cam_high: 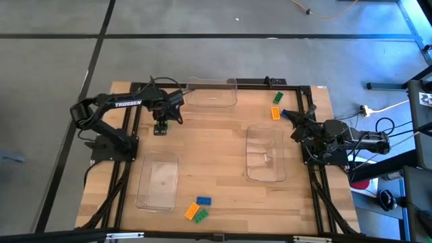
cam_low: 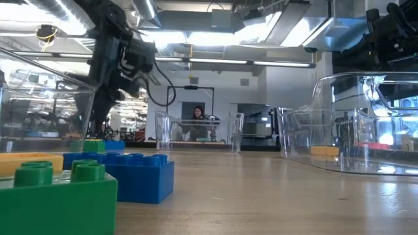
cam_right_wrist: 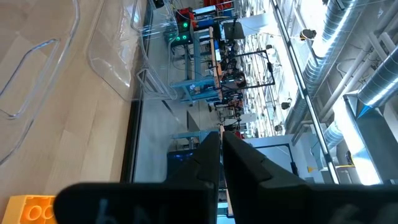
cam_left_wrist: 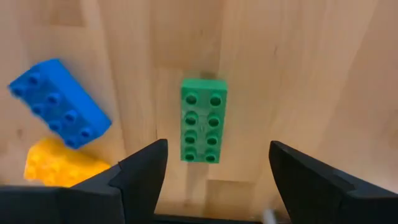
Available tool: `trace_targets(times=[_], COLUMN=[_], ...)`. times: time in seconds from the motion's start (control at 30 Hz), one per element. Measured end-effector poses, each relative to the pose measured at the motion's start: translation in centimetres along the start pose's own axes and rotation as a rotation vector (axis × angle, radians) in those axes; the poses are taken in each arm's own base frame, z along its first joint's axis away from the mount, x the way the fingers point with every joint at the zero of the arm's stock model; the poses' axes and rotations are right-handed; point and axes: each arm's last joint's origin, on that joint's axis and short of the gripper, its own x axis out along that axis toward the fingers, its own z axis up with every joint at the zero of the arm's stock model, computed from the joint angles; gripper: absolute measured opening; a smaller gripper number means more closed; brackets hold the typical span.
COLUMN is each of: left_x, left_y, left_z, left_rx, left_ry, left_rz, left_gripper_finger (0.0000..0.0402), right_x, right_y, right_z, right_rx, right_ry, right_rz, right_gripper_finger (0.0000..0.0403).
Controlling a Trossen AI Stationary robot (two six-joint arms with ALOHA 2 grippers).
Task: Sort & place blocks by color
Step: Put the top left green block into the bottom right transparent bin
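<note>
My left gripper [cam_left_wrist: 214, 171] is open and hovers over a green brick [cam_left_wrist: 204, 129] that lies flat on the table, studs up, one finger on either side without touching. A blue brick [cam_left_wrist: 59, 102] and a yellow brick [cam_left_wrist: 59, 167] lie beside it. From above, the gripper [cam_high: 162, 120] is at the far left over the green brick [cam_high: 160, 130]. My right gripper [cam_right_wrist: 221, 152] is shut and empty at the far right [cam_high: 287, 113], beside an orange brick [cam_high: 275, 113] and a green one [cam_high: 277, 98]. Blue [cam_high: 203, 200], orange [cam_high: 192, 210] and green [cam_high: 200, 215] bricks lie near the front edge.
Three clear trays stand on the wooden table: one at the far edge [cam_high: 212, 94], one at the right [cam_high: 264, 154], one at the near left [cam_high: 157, 179]. A black frame [cam_high: 317, 182] borders the table. A person [cam_low: 198, 116] sits far behind it.
</note>
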Motion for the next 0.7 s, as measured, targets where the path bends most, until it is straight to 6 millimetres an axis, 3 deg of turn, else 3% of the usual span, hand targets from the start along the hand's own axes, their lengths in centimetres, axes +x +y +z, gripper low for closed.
trace_targets(times=[0.3, 0.7], left_x=[3.1, 5.2], left_y=[-0.2, -0.4], left_z=[-0.2, -1.7], left_rx=[0.086, 0.076], left_ry=[-0.059, -0.031], left_rz=[0.115, 0.08], left_gripper_finger=[0.0273, 0.0271], right_x=[0.0, 0.0], right_y=[0.0, 0.0], right_z=[0.0, 0.0], right_rx=[0.0, 0.0], right_ry=[0.0, 0.0], right_rz=[0.0, 0.0], right_gripper_finger=[0.0023, 0.0023])
